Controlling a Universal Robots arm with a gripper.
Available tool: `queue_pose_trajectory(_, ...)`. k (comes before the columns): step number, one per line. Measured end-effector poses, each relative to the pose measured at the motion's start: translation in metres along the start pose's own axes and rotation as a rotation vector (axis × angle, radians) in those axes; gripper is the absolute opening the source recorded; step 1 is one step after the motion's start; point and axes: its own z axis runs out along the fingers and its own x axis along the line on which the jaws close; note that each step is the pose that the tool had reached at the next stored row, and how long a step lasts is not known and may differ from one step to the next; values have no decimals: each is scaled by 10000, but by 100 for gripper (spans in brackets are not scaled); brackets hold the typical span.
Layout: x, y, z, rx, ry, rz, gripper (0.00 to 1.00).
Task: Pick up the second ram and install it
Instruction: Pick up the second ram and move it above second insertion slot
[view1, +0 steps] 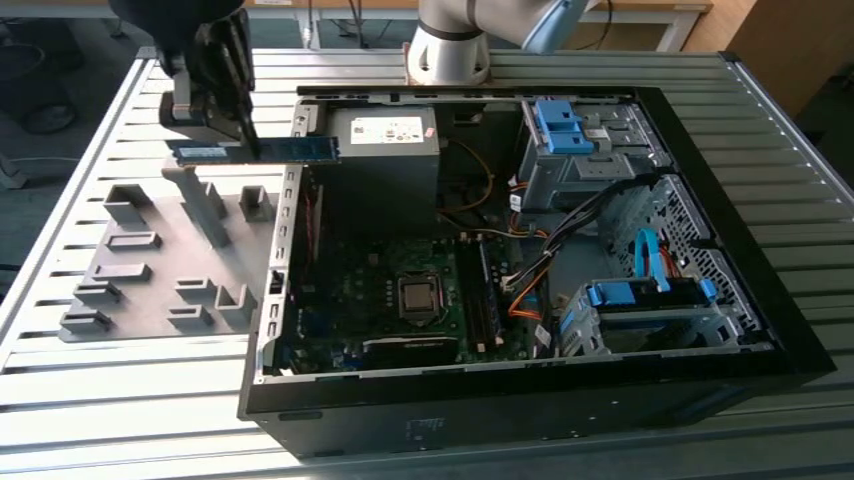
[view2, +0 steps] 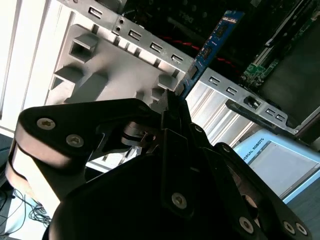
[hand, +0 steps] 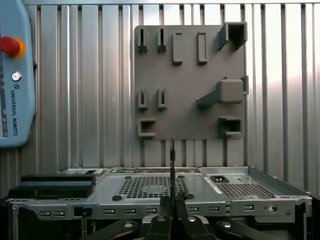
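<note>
In the exterior view, the gripper (view1: 244, 140) is clamped on the second ram (view1: 300, 149), holding it level in the air above the grey fixture plate, beside the open computer case. In both wrist views the ram juts out from the pinched fingers. This looks like the carrying step. Seating the ram would call for lining it up with a motherboard slot.

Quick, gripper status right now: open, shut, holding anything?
Gripper: shut on the second ram, held above the grey fixture plate, by the open computer case.
</note>
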Motion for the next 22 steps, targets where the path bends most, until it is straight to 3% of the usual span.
queue_pose_trajectory(22, -12, -414, 2, 0, -1, 0, 14)
